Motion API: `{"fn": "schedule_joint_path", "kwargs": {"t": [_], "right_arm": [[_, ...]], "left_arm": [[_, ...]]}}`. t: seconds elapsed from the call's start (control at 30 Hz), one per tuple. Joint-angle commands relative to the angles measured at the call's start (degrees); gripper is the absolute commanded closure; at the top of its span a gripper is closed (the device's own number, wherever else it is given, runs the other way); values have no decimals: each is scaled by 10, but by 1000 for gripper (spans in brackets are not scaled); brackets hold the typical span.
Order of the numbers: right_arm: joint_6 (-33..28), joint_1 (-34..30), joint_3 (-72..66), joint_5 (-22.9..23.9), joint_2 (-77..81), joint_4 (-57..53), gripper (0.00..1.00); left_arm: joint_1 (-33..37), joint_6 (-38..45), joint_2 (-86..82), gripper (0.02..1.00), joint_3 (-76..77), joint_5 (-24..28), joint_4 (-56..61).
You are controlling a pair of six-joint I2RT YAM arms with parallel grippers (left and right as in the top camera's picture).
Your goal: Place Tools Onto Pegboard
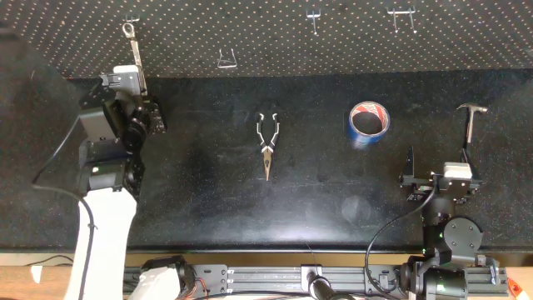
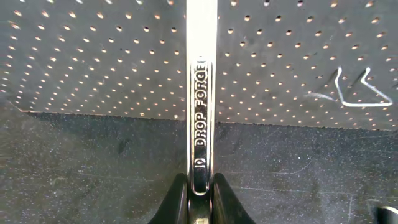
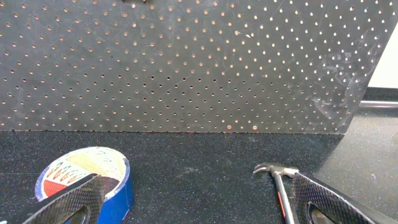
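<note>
Right pincer (image 3: 199,208) gapes released low over the black worktop (image 1: 208,192). A steel claw hammer (image 3: 281,183) and a blue roll of tape (image 3: 87,177) lie just ahead of it. At mid-worktop lie slim needle-nose pliers (image 1: 266,148). Farther off, the left pincer (image 2: 199,200) is clenched on a long silver wrench (image 2: 201,93), which it holds upright against the black perforated pegboard (image 1: 350,37). The wrench's ring end is high on the board; whether it has caught a hook I cannot tell. A bare wire hook (image 1: 226,60) waits nearby. I judge one tool nearly hung, with three left.
</note>
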Motion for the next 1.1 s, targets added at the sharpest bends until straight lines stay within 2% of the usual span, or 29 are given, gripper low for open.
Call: {"fn": "schedule_joint_path", "kwargs": {"t": [0.03,0.23,0.47,1.1], "right_arm": [[-6,-3,-2,-7,-4,-3,25],[-6,-3,-2,-7,-4,-3,25],[-6,-3,-2,-7,-4,-3,25],[-6,-3,-2,-7,-4,-3,25]], "left_arm": [[0,-8,-35,989,21,-9,-15],[2,-8,-57,989,21,-9,-42],[2,-27,-58,991,21,-42,-59],[2,-29,-38,991,21,-32,-65]]}}
